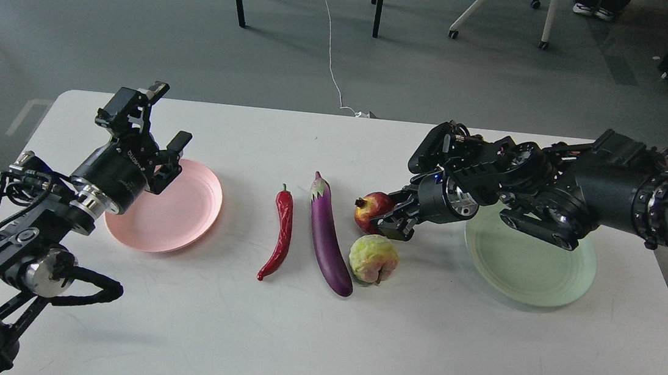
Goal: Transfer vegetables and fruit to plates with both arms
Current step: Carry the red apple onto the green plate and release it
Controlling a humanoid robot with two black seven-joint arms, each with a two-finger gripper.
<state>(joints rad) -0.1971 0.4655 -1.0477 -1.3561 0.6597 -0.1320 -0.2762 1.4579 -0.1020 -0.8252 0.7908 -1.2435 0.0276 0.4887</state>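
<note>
While all 4 pieces of produce lie in a row at the centre of the frame, the right gripper (pixel 391 217) reaches in from the right and sits against the pomegranate (pixel 371 209), its fingers seemingly around the fruit's right side; whether they have closed on it cannot be told from this angle. The lumpy yellow-green fruit (pixel 372 259) lies just below the pomegranate, near the same fingers. The purple eggplant (pixel 329 239) and red chili pepper (pixel 280 234) lie side by side just left of it, apart from each other. The mint green plate (pixel 537 277) at centre right and the pink plate (pixel 184 216) at centre left are both empty. The left gripper (pixel 159 125), fingers spread wide and holding nothing, hovers over the pink plate's upper left rim.

The likely risk is the round, glossy pomegranate rolling out of a shallow pinch, or being nudged into the eggplant. A low finger could also knock the yellow-green fruit below. Once carried, the fruit may roll off the shallow plate if released off-centre.
</note>
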